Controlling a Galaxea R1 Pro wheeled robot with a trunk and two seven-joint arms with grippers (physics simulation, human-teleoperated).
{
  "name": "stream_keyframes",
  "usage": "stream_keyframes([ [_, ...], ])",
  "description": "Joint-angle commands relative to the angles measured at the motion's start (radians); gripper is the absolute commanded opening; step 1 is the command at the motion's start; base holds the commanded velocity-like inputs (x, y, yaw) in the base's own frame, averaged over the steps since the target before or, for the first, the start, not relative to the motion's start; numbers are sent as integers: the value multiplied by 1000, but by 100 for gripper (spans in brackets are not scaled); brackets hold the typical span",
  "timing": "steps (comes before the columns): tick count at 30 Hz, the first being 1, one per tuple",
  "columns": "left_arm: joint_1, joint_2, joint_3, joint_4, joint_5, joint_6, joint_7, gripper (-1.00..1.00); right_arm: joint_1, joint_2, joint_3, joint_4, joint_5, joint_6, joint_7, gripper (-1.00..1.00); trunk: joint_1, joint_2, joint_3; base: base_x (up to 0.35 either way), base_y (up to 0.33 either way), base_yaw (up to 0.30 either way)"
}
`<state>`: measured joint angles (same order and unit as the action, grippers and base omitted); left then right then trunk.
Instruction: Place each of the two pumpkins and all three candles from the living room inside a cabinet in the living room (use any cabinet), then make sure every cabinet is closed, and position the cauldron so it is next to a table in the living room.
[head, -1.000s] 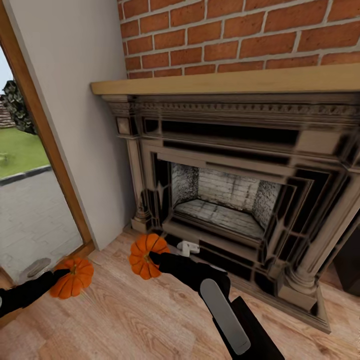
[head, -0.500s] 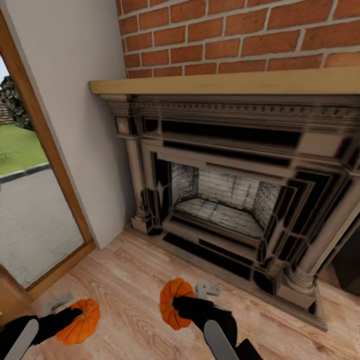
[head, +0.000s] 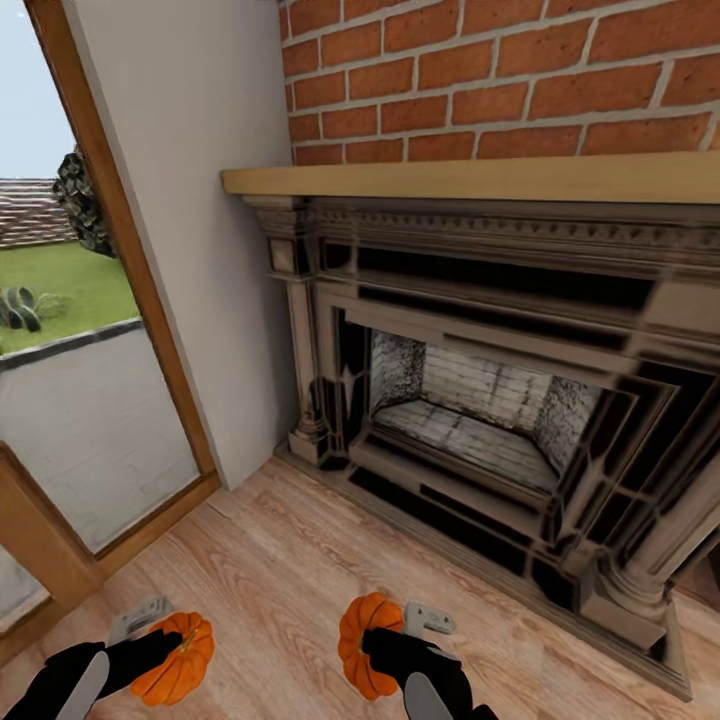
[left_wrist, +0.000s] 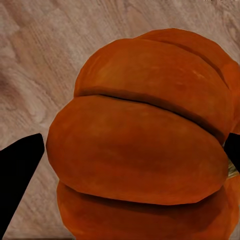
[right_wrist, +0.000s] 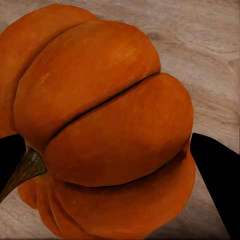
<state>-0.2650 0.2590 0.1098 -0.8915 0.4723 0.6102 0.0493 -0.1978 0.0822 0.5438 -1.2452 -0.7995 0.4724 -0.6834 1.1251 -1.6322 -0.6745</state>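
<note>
Black fingers (left_wrist: 17, 175) of the left gripper (head: 160, 650) were clamped on one pumpkin (head: 178, 656), held above the wood floor (head: 270, 560). Right gripper (head: 385, 640) gripped a 2nd pumpkin (head: 366, 645) w/ fingers closed on it, near the fireplace (head: 500, 420) base edge.

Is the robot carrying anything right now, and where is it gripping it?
Yes: each hand holds a pumpkin by its ribbed sides. The left hand grips the left pumpkin; the right hand grips the right pumpkin.

Both arms are showing matte black shells, each carrying a pale grey oblong panel along the forearm. Left gripper (head: 165, 645) and right gripper (head: 385, 640) are showing black tapered fingers (left_wrist: 17, 175) with light grey bracket pieces beside them.
</note>
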Motion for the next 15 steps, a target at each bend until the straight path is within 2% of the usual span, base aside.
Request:
stream_keyframes([
  [1, 0, -2, 1, -2, 7, 7, 6, -100, 0, -1, 0, 3, -9, 1, -7, -100, -4, 7, 2, 0, 0, 77],
  [6, -1, -3, -3, -4, 6, 7, 5, -100, 0, -1, -2, 11, -14, 0, -8, -100, -23, 42, 18, 0, 0, 23],
  [13, -1, -3, -4, -14, 6, 6, 3, -100, 0, 0, -21, 48, -14, -1, -6, -100, -23, 42, 18, 0, 0, 1],
  [15, 0, -2, -3, -24, 6, 7, 3, -100, 0, 2, -22, 52, -13, -21, -6, -100, -23, 42, 18, 0, 0, 0],
])
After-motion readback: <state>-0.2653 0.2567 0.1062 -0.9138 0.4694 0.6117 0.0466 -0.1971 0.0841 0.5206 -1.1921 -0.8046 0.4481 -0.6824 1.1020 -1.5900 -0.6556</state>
